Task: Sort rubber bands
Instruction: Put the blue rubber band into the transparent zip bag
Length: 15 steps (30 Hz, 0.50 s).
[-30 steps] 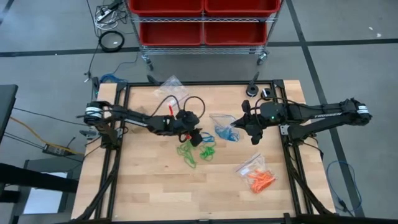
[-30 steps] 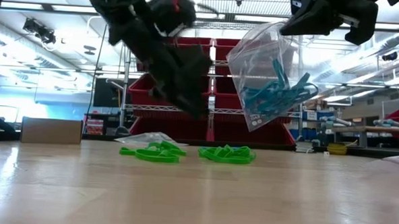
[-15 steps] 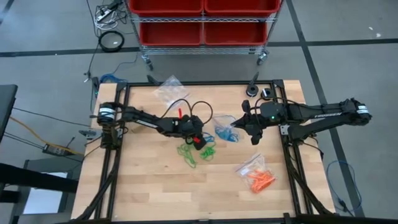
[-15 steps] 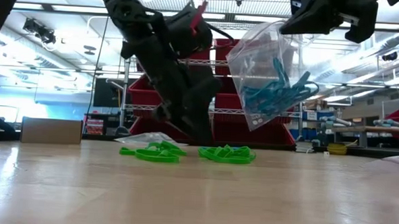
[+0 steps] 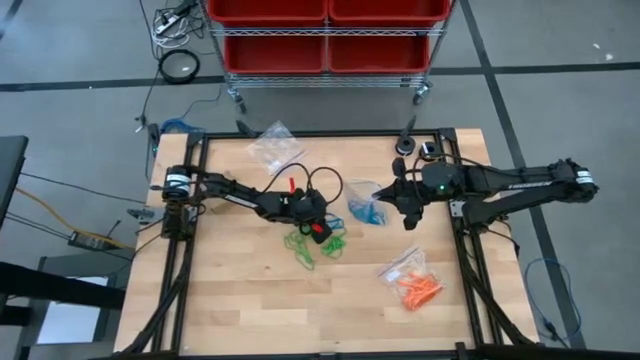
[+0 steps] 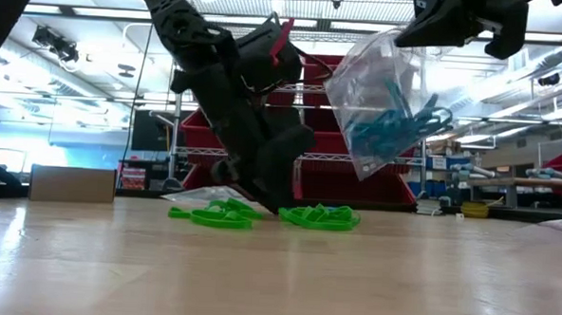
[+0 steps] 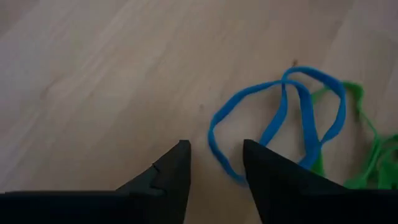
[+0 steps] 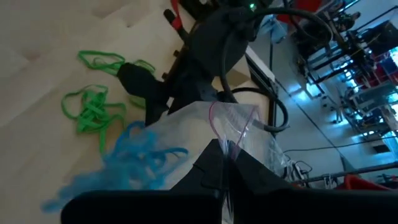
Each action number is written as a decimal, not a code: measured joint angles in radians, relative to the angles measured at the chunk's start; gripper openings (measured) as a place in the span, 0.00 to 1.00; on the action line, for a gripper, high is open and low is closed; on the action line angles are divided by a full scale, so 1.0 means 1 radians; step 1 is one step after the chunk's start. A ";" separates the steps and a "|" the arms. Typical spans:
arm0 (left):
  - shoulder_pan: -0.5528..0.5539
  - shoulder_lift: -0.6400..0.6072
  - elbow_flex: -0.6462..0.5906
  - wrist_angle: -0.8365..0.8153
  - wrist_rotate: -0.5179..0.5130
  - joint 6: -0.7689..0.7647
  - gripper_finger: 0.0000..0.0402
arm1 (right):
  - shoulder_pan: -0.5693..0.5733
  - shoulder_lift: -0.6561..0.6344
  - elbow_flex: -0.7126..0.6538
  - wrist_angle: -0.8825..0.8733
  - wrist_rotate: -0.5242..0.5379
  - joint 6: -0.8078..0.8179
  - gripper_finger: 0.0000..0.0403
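A light wooden table (image 5: pixel 240 300) in a black frame is seen from above on a grey workshop floor, with a wire rack of red bins (image 5: pixel 325 35) behind it. Near the table's middle, green rubber bands (image 5: pixel 318 243) are scattered in two small heaps, shown in the low view as flat green tangles (image 6: pixel 318 216) on the wood. The left gripper (image 5: pixel 318 226) is lowered to the table beside these heaps. In the left wrist view its two dark fingers (image 7: pixel 171 177) are spread apart just above the wood, with a blue rubber band (image 7: pixel 280 121) lying looped right in front of the fingertips, the edge of its loop between them, and green bands (image 7: pixel 373 149) beyond it. The right gripper (image 5: pixel 382 190) is held above the table and is pressed together on the top edge of a clear plastic bag (image 6: pixel 379 95), which hangs tilted with blue rubber bands (image 6: pixel 392 124) gathered inside. A second clear bag holding orange bands (image 5: pixel 415 285) lies towards the table's front right, and an empty-looking clear bag (image 5: pixel 273 143) lies near the back edge.
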 joint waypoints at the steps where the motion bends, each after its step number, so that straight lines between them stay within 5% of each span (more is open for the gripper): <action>1: 0.000 0.013 0.003 0.018 0.001 0.002 0.36 | 0.000 -0.003 0.000 -0.007 0.000 0.001 0.00; 8: -0.001 0.046 0.041 0.030 0.020 0.083 0.04 | 0.000 -0.007 0.000 -0.006 -0.006 0.003 0.00; 15: -0.020 0.056 0.155 -0.126 0.015 0.198 0.01 | 0.000 -0.010 0.000 -0.011 -0.019 0.010 0.00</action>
